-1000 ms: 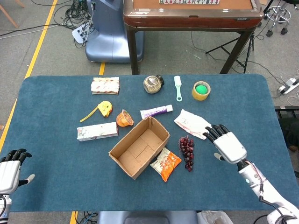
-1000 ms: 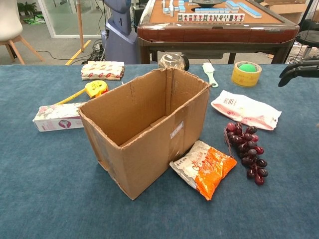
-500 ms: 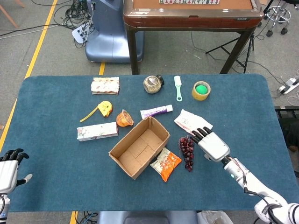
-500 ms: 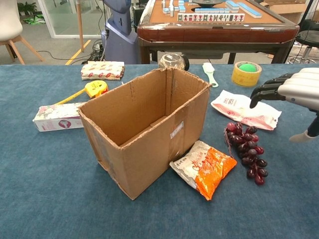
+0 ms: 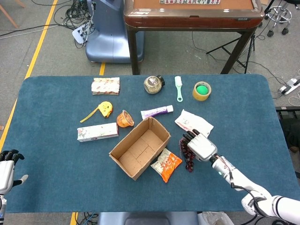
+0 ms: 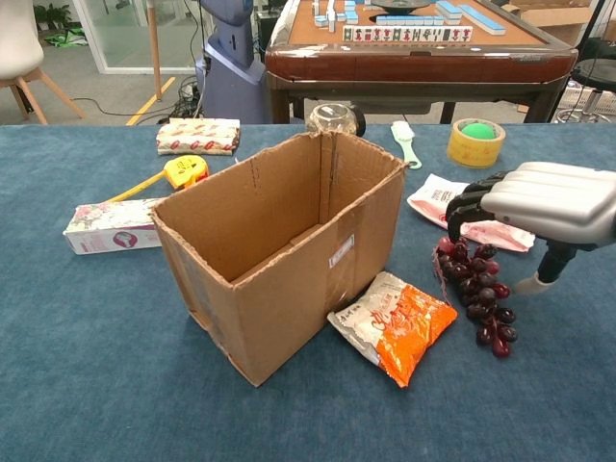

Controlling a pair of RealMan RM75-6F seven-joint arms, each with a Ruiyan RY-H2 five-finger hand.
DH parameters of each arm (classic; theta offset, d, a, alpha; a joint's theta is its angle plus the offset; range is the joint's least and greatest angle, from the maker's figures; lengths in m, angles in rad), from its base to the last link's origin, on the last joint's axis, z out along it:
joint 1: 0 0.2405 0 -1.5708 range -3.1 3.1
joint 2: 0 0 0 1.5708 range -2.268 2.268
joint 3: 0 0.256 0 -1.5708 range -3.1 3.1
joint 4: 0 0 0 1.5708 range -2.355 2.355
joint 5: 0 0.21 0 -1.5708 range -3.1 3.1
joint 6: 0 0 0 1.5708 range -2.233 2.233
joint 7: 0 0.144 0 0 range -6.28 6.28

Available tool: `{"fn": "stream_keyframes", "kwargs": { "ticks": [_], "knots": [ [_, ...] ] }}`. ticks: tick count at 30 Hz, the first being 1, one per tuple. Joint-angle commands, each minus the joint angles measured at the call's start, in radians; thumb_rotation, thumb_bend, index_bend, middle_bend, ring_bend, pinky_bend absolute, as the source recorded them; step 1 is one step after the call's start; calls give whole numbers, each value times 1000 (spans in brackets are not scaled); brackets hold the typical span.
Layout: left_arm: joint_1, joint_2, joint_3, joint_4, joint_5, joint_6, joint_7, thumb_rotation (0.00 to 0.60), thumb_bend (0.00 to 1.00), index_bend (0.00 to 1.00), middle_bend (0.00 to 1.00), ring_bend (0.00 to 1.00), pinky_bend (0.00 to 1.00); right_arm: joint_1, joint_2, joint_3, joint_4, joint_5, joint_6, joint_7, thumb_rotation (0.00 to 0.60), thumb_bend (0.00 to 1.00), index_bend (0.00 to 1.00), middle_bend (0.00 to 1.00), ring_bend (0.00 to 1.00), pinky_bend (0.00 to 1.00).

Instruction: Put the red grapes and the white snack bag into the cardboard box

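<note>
right robot hand point(image 5: 200, 146) poised over the red grapes point(image 6: 478, 294); nothing in the cardboard box point(image 5: 139, 147)

right robot hand hangs palm down above the upper end of the grape bunch, fingers apart and curled downward, holding nothing; whether fingertips touch the fruit cannot be told; red grapes lie on the blue table point(image 5: 56, 159) just right of the box, beside an orange snack packet point(image 5: 166, 164); white snack bag point(image 5: 192, 123) lies flat just behind the grapes, its near edge under the robot hand in chest view; box stands open, upright, mid-table; left robot hand point(image 5: 5, 169) sits at the table's near left edge, fingers bent, holding nothing; yellow tape roll point(image 5: 201, 91) well behind.
</note>
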Motion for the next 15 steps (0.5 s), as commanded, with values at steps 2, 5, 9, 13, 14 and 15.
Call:
{"fn": "stream_keyframes", "kwargs": {
  "ticks": [2, 5, 9, 13, 14, 15],
  "knots": [
    [0, 8, -1, -7, -9, -2, 8, 600, 56, 410, 272, 209, 363, 21, -22, -2, 19, 17, -27, 0, 600, 52, 323, 200, 134, 205],
    [1, 18, -7, -15, -21, 2, 13, 600, 55, 410, 272, 209, 363, 36, -30, -2, 24, 33, -48, 1, 600, 65, 323, 200, 134, 205],
    [2, 27, -12, -22, -28, 10, 24, 600, 56, 411, 273, 209, 363, 53, -33, -1, 23, 60, -78, -3, 600, 133, 323, 203, 134, 205],
    [3, 35, -14, -27, -33, 16, 35, 600, 56, 411, 273, 209, 362, 63, -37, -3, 24, 83, -92, -7, 600, 245, 328, 249, 138, 225],
    [3, 37, -14, -28, -35, 17, 37, 600, 55, 411, 273, 209, 362, 63, -38, -4, 24, 86, -90, -9, 600, 289, 333, 271, 151, 247],
    [3, 39, -16, -32, -38, 17, 34, 600, 55, 411, 273, 209, 362, 64, -40, -5, 28, 86, -85, -14, 600, 328, 341, 295, 174, 270]
  ]
}}
